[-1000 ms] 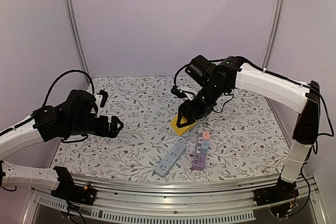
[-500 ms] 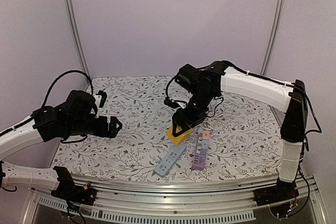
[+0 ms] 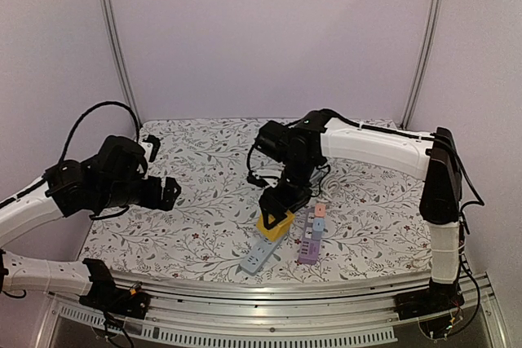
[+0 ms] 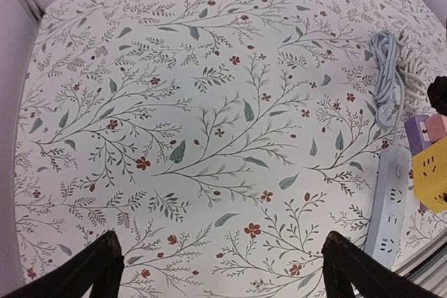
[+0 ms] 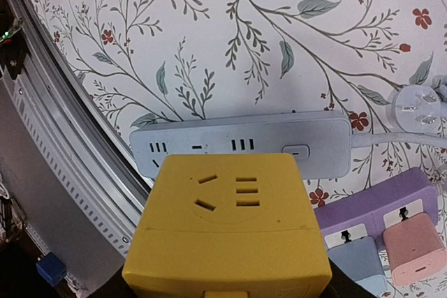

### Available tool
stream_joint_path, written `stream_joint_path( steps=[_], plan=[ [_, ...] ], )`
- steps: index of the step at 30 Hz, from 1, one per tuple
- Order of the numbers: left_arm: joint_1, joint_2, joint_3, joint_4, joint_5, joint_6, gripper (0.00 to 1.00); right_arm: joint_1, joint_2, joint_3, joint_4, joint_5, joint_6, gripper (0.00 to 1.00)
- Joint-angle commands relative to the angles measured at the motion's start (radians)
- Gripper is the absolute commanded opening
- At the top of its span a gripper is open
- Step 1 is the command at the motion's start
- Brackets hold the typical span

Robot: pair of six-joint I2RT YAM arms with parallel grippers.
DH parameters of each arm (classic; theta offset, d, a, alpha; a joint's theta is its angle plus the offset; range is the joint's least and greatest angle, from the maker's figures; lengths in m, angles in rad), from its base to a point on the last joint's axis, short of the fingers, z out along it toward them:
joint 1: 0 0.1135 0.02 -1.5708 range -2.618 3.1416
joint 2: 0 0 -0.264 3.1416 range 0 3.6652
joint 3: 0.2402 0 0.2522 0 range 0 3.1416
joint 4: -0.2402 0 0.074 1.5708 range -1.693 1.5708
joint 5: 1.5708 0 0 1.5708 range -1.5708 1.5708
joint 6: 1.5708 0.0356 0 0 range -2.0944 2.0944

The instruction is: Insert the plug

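Note:
My right gripper (image 3: 276, 216) is shut on a yellow cube plug adapter (image 5: 230, 232), also seen in the top view (image 3: 274, 223), and holds it just above the grey-blue power strip (image 3: 265, 251). In the right wrist view the strip (image 5: 241, 143) lies right beyond the cube, sockets up. My left gripper (image 3: 167, 191) is open and empty, hovering over the floral cloth at the left. Its dark fingertips (image 4: 98, 270) show at the bottom of the left wrist view, where the strip (image 4: 387, 211) and the yellow cube (image 4: 433, 179) lie at the right edge.
A purple power strip (image 3: 310, 238) with a pink plug (image 3: 320, 210) and a blue plug lies right of the grey one. A coiled cable (image 4: 385, 75) lies behind. A white plug (image 5: 415, 108) lies on the cloth. The metal table edge (image 5: 63, 165) is close to the strip.
My right arm has carried the yellow cube toward the near left, down to just over the grey power strip. My left gripper has shifted slightly left.

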Motion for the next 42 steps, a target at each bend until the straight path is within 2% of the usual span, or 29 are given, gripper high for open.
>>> stream_joint_path(
  steps=[1,4,8,21,29,42],
  plan=[
    [0.016,-0.020,0.025,-0.059,-0.142,0.024,0.99,0.008,0.017,0.026,-0.005,0.019,0.016,0.00],
    [0.014,-0.001,0.012,-0.056,-0.208,-0.014,1.00,0.009,0.028,0.027,-0.004,0.016,0.016,0.00],
    [0.014,0.038,0.027,-0.058,-0.218,-0.007,0.99,0.013,0.042,0.026,-0.005,0.014,0.011,0.00],
    [0.011,0.003,0.005,-0.021,-0.193,0.036,1.00,0.015,0.072,0.026,0.011,-0.004,0.026,0.00],
    [0.010,-0.017,-0.006,0.002,-0.125,0.083,0.99,0.018,0.088,0.025,0.026,-0.017,0.036,0.00],
    [0.011,-0.022,-0.010,0.003,-0.121,0.086,1.00,0.017,0.101,0.025,0.022,0.023,0.027,0.00]
  ],
)
